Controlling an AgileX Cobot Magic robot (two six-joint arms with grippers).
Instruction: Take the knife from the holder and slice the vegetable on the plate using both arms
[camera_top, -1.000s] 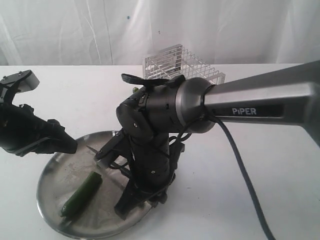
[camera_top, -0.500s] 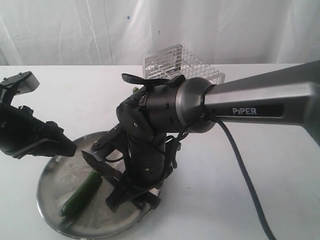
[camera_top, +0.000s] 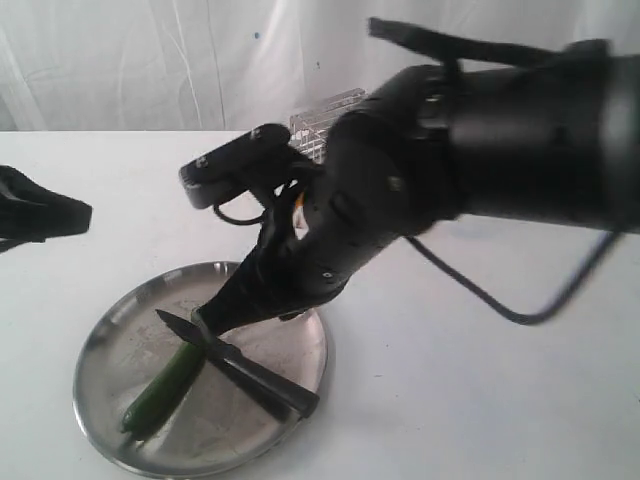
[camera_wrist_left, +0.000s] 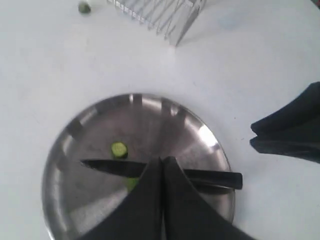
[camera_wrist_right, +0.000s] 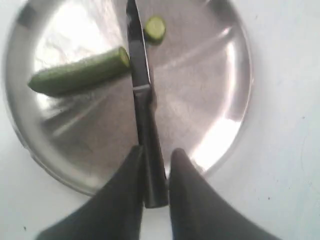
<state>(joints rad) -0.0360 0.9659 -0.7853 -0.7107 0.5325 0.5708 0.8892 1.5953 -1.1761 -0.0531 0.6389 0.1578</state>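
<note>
The knife (camera_top: 250, 370) lies flat across the plate (camera_top: 115, 340), its dark blade (camera_wrist_right: 136, 60) against the cut end of the vegetable (camera_wrist_right: 77, 74). The vegetable (camera_top: 160, 385) rests near the plate's front rim. My right gripper (camera_top: 205, 318) hangs blurred above the knife. In the right wrist view its fingers (camera_wrist_right: 177, 165) stand slightly apart, and the black handle shows in the gap of the right gripper (camera_wrist_right: 156, 152). My left gripper (camera_wrist_left: 162, 161) is shut and empty, and it hides the middle of the knife (camera_wrist_left: 110, 166). The left gripper (camera_top: 80, 212) sits at the far left. The holder (camera_top: 325, 110) stands behind.
A cut green slice (camera_wrist_left: 119, 149) lies on the plate (camera_wrist_left: 165, 120) beyond the blade. The same slice (camera_wrist_right: 155, 28) shows beside the knife tip. A small green piece (camera_wrist_left: 84, 7) sits on the white table near the holder (camera_wrist_left: 155, 12). A dark arm part (camera_wrist_left: 290, 130) juts in beside the plate.
My right arm has swung up and off the knife, which now lies on the plate. My left arm has drawn back to the left edge.
</note>
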